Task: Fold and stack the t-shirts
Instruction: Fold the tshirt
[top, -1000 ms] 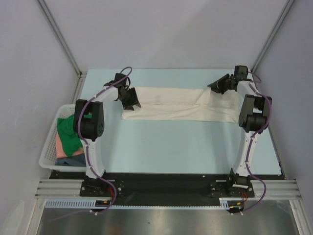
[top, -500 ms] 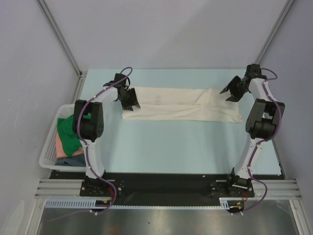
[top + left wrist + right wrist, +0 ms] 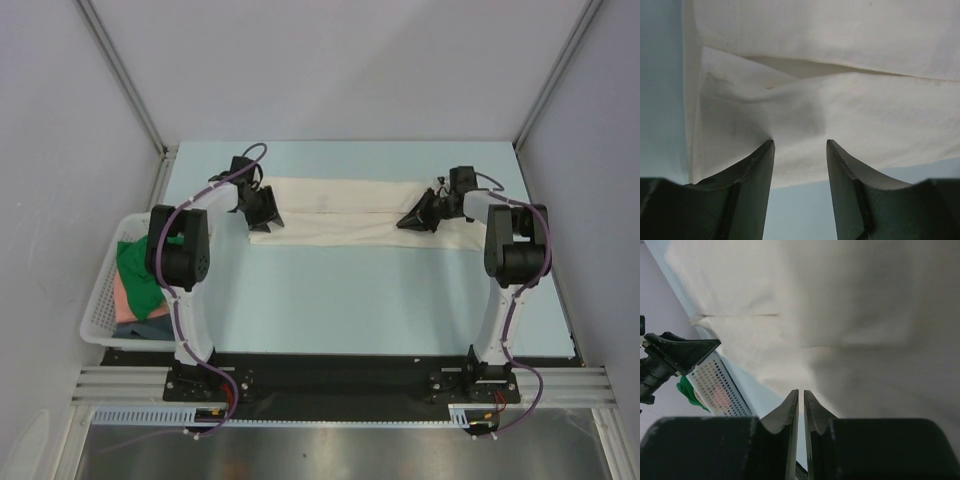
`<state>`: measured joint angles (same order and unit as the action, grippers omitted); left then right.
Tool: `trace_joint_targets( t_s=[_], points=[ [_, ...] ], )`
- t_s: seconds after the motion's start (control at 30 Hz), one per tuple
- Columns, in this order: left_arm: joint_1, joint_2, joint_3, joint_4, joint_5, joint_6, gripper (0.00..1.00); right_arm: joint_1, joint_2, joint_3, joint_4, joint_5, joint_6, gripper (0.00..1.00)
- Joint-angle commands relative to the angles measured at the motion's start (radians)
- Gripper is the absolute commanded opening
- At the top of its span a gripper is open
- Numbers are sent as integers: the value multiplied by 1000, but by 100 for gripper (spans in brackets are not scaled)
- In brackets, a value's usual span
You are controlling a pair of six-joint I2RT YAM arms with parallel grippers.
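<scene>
The cream t-shirt (image 3: 340, 212) lies far-centre on the worktop (image 3: 350, 290), folded lengthwise into a long strip; cross-folds and stacking not yet done. Left hand (image 3: 270, 215) is released, jaws apart over the strip's left end; right hand (image 3: 408, 221) is clenched near-shut at its right part, pinching cloth or not I cannot tell. Basket (image 3: 98, 300) at left edge holds green shirt (image 3: 140, 275), pink shirt (image 3: 125, 305), dark blue shirt (image 3: 150, 328), all unfolded.
</scene>
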<state>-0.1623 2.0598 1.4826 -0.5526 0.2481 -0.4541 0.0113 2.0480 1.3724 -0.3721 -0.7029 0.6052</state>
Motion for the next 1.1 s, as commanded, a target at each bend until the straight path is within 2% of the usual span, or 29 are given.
trace_joint_targets(
  t_s=[0.0,0.23,0.37,0.47,0.6,0.7,0.9,1.07],
  points=[
    [32,23,-10,23,2,-26,51,-66,28,-50,165,-107,42,13],
    [61,30,-51,28,-27,3,50,-186,69,-148,160,-105,-48,14],
    [61,25,-48,10,-26,2,50,-217,84,-116,147,-132,-61,17],
    [60,-21,-79,14,-30,9,49,-249,28,-98,92,-121,-62,20],
    [35,-104,-76,-7,-88,44,50,-301,-80,-114,-26,-83,-105,30],
    [18,-139,-85,-3,-75,45,52,-339,-153,-183,-18,-23,-117,33],
    [27,-47,-94,32,-17,5,51,-427,-91,-277,61,23,-113,32],
    [63,10,-70,13,-36,22,50,-510,-31,-288,65,56,-137,32]
  ],
)
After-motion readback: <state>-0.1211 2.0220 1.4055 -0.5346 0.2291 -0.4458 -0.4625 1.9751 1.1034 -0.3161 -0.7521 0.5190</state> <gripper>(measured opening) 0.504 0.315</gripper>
